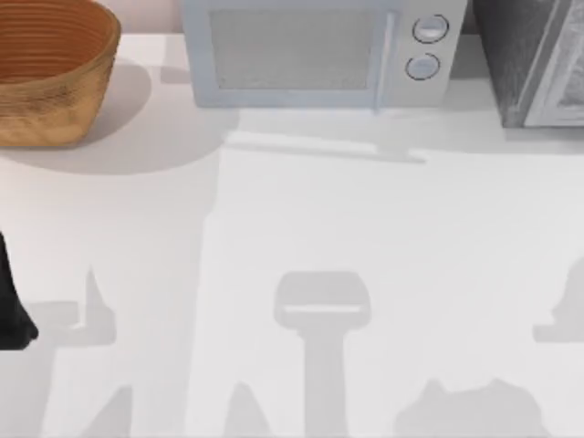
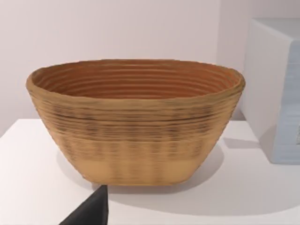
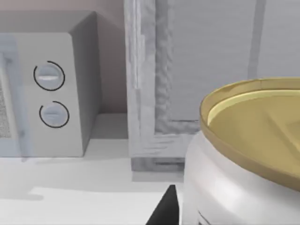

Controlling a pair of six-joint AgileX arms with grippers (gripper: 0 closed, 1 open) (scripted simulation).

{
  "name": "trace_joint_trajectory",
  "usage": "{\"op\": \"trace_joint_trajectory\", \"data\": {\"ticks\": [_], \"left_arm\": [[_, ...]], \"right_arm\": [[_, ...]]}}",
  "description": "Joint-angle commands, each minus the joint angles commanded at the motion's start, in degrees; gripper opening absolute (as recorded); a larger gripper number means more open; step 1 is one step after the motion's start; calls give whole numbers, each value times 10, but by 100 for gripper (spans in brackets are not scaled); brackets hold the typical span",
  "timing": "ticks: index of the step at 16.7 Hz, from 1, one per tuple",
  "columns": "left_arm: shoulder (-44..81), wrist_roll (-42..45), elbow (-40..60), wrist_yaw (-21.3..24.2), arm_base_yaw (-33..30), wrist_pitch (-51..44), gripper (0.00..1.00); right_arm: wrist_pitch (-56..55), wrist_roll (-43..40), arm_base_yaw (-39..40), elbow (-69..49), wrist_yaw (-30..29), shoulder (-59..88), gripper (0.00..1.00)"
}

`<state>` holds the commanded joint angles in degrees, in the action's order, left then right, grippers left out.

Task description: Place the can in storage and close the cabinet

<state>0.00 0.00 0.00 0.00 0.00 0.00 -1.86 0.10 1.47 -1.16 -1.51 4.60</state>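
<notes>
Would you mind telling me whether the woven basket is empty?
Empty, as far as shown: the basket's ribbed inside is bare in the left wrist view, though its very bottom is hidden.

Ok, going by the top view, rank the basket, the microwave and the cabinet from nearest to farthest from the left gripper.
The left gripper sits at the table's left edge.
1. Basket: back-left corner, nearest.
2. Microwave: back middle, farther along.
3. Cabinet: back-right corner, farthest.
</notes>
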Motion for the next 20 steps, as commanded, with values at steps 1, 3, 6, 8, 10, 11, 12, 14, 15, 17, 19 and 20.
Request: {"op": "trace_joint_trajectory", "data": {"ticks": [1, 3, 6, 8, 10, 11, 12, 14, 15, 17, 19, 20], "left_arm": [[0, 0, 0, 0, 0, 0, 100], [0, 0, 0, 0, 0, 0, 100], [0, 0, 0, 0, 0, 0, 100], [0, 0, 0, 0, 0, 0, 100], [0, 0, 0, 0, 0, 0, 100], [0, 0, 0, 0, 0, 0, 100], [0, 0, 0, 0, 0, 0, 100], [0, 0, 0, 0, 0, 0, 100], [0, 0, 0, 0, 0, 0, 100], [0, 0, 0, 0, 0, 0, 100], [0, 0, 0, 0, 0, 0, 100], [0, 0, 0, 0, 0, 0, 100]], "right_arm": [[8, 0, -6, 5, 7, -21, 0], [18, -1, -14, 11, 14, -43, 0], [19, -1, -15, 12, 15, -46, 0], [18, 0, -13, 10, 15, -44, 0], [19, 0, -12, 4, 14, -40, 0], [22, 0, -11, -7, 13, -31, 0], [26, 0, -9, -25, 11, -17, 0], [38, 1, -4, -75, 5, 21, 0], [46, 1, -1, -107, 2, 45, 0], [64, 2, 7, -182, -7, 102, 0], [85, 3, 16, -270, -17, 169, 0], [97, 3, 21, -317, -22, 204, 0]]}}
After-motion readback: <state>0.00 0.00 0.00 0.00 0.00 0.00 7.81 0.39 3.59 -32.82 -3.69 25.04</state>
